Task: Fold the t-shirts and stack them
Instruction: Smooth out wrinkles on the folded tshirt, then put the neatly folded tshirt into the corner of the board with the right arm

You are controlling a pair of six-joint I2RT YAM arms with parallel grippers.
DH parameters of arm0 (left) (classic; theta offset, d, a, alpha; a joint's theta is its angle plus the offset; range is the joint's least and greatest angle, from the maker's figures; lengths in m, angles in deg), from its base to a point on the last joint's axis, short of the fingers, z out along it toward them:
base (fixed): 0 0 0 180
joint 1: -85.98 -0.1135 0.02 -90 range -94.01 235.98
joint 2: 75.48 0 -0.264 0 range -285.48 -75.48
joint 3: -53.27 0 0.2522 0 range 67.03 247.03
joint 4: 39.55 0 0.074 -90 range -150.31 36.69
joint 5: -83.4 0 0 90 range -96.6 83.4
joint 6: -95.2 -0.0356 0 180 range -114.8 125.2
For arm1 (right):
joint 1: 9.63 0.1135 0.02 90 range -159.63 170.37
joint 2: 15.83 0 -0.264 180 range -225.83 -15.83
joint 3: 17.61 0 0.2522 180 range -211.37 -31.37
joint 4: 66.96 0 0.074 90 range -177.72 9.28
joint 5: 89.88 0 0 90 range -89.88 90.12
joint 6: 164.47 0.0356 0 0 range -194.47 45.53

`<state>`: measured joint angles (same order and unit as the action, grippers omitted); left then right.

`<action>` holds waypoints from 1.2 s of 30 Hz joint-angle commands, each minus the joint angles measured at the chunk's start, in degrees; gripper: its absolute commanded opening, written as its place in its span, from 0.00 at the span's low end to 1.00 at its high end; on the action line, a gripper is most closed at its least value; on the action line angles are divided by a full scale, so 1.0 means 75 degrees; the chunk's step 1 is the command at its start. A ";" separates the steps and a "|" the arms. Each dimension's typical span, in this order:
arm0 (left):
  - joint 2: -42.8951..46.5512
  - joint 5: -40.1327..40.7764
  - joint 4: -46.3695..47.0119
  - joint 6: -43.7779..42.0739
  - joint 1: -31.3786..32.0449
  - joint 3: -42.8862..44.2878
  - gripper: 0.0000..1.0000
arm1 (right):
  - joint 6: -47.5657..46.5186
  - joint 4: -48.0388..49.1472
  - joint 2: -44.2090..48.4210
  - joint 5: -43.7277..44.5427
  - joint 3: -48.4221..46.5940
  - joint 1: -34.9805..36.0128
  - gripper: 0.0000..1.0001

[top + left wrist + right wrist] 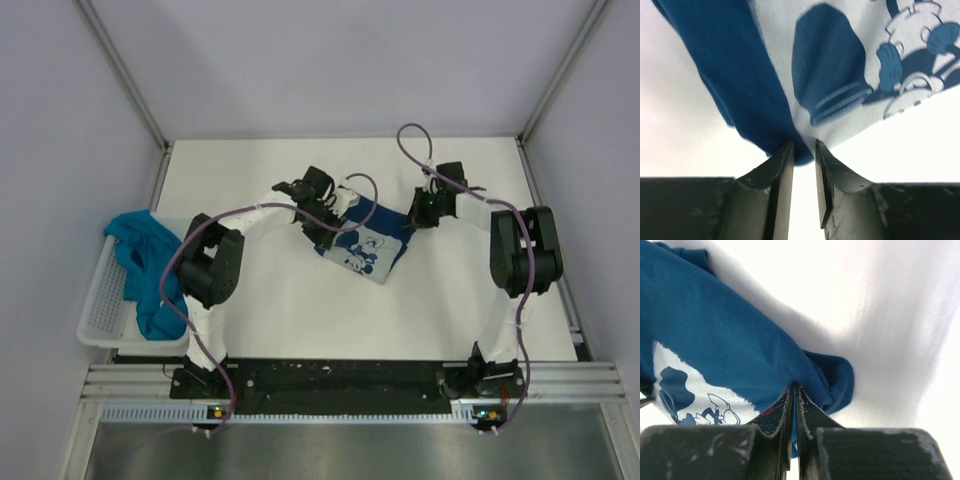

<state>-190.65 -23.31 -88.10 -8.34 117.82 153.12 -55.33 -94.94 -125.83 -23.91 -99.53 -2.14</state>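
Observation:
The navy t-shirt [365,245], with its pale printed graphic facing up, lies folded into a small shape at the middle of the table. My left gripper [325,225] is at its left end, nearly shut, with a fold of the navy cloth [740,75] between its fingertips [786,150]. My right gripper [415,218] is at the shirt's right end, shut tight on a blue fold [730,340]. The teal t-shirt [145,270] lies crumpled in the basket at the left.
A white lattice basket [100,310] stands at the table's left edge and holds the teal shirt. Grey walls with metal posts close the back and sides. The arm bases sit on a black rail at the near edge.

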 commanded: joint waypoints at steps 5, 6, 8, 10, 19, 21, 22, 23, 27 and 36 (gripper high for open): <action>0.1481 -0.0316 -0.1223 -0.0608 -0.0120 -0.0460 0.39 | -0.1005 -0.1491 0.1069 0.1223 -0.1051 -0.0096 0.40; 0.1586 -0.0234 -0.0943 -0.0609 -0.0131 -0.0648 0.42 | -0.0935 -0.1503 0.1409 0.1212 -0.0828 -0.0096 0.48; 0.1564 0.0140 -0.0427 -0.0527 -0.0190 -0.0942 0.45 | -0.0701 -0.1491 0.1937 0.1108 -0.0243 -0.0096 0.61; 0.1296 0.0340 -0.0261 -0.0433 -0.0225 -0.0850 0.46 | -0.0420 -0.1444 0.2313 0.0780 0.0296 -0.0107 0.67; 0.0568 0.0366 0.0770 -0.0187 -0.0225 -0.1012 0.39 | 0.1267 0.0874 0.2316 -0.0288 0.2197 -0.0096 0.70; 0.0603 0.0131 0.0806 -0.0175 -0.0225 -0.1176 0.22 | 0.1607 0.1483 0.2000 -0.0474 0.2338 -0.0107 0.68; 0.0638 0.0037 0.0783 -0.0187 -0.0225 -0.1258 0.12 | 0.1760 0.1671 0.1766 -0.0649 0.2338 -0.0096 0.67; 0.0661 -0.0045 0.0759 -0.0198 -0.0213 -0.1317 0.02 | 0.1854 0.1801 0.1578 -0.0756 0.2303 -0.0096 0.66; 0.0813 -0.0513 0.0596 -0.0222 -0.0202 -0.1622 0.00 | 0.2240 0.2398 0.0956 -0.0932 0.2256 -0.0108 0.57; 0.1036 -0.0843 -0.0153 -0.0420 -0.0096 -0.1833 0.00 | 0.2524 0.2846 0.0439 -0.1401 0.2046 -0.0365 0.06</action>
<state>-185.47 -28.49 -85.04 -9.96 116.77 139.94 -36.64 -75.42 -121.48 -33.94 -82.09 -3.04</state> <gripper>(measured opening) 0.007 0.137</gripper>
